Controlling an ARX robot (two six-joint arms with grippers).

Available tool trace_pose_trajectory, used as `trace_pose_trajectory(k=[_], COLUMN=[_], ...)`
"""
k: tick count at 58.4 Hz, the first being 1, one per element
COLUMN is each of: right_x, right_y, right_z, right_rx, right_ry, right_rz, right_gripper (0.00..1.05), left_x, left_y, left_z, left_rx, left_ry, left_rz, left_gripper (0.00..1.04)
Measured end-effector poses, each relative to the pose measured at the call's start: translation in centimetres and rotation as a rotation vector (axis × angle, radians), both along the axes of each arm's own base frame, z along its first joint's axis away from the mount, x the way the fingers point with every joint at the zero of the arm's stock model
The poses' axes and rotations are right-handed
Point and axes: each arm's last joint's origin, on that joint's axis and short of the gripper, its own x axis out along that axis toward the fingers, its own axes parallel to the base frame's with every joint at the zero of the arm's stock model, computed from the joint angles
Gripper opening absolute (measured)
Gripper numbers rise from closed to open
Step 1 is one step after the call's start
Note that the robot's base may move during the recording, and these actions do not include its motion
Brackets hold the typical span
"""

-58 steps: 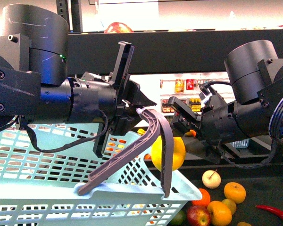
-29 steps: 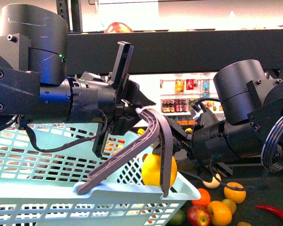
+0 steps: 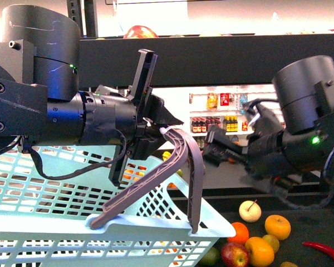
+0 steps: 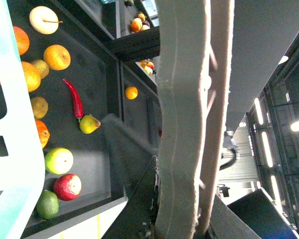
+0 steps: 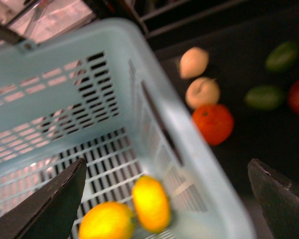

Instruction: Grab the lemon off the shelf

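Left gripper, clenched on the grey handle mid-frame, holds the pale-blue slotted basket under the released right gripper, catching the yellow lemon.

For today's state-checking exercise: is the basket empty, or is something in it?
Not empty: the right wrist view shows two yellow lemons inside the basket.

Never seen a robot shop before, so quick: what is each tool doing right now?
Left tool: closed on the basket handle.
Right tool: open, holding nothing.
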Motion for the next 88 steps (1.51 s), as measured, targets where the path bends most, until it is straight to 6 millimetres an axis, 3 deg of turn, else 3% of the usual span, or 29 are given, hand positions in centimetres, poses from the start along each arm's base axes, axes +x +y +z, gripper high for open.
trace_pose_trajectory(k=[8,14,23,36,41,45,50,65,88], right_x=[-2.5,-6.0,-10.3,-18.9,-22.8,-23.9,-25.2,-26.7,-28.3], right_y=[-3.2,-4.6,-5.9,-7.8,-8.2,-8.2,-8.2,-8.2,-8.2], right_z=[5.2,6.7,5.4,2.2,0.8,-0.3,-1.7,-4.5,-6.4], right_rx=[-0.199,-0.307,-0.38,-0.419,-0.4,-0.403,-0.403,-0.407,-0.41], right_ry=[-0.249,-0.346,-0.353,-0.29,-0.38,-0.392,-0.411,-0.387,-0.393], right_rz=[-0.128,-0.166,-0.196,-0.3,-0.26,-0.253,-0.256,-0.251,-0.253], right_gripper=[0.97,0.97,0.97,0.97,0.8,0.7,0.48,0.04,0.03], left_x=[0.0,0.0,0.0,0.0,0.0,0.0,0.0,0.0,0.0], left_y=[0.0,0.0,-0.1,-0.1,-0.1,-0.1,-0.1,-0.1,-0.1], left_z=[0.0,0.0,0.0,0.0,0.0,0.0,0.0,0.0,0.0], left_rx=[0.0,-0.002,-0.002,0.0,-0.002,-0.002,-0.001,0.0,-0.002], left_ry=[0.0,0.002,0.001,0.0,0.002,0.002,0.002,0.0,0.003], left_rz=[-0.002,-0.002,-0.003,-0.002,-0.003,-0.003,-0.004,-0.003,-0.003], left_gripper=[0.1,0.1,0.1,0.1,0.09,0.09,0.09,0.09,0.09])
